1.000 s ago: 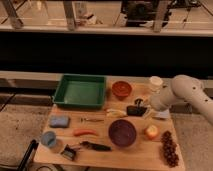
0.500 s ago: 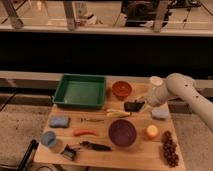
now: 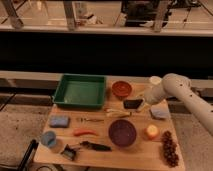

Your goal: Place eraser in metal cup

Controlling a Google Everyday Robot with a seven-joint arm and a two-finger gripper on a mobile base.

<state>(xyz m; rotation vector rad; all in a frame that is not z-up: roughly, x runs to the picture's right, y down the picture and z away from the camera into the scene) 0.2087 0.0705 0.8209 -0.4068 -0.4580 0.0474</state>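
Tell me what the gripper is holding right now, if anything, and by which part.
The gripper is right at the right end of the black eraser, between the orange bowl and the purple bowl. It grips it there.

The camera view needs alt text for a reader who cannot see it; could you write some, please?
A white robot arm reaches from the right, its gripper holding a black eraser above a wooden table. Around it lie a green tray, brown bowl, purple bowl and orange fruit.

Smooth white rounded arm segments end in the gripper (image 3: pixel 141 103).
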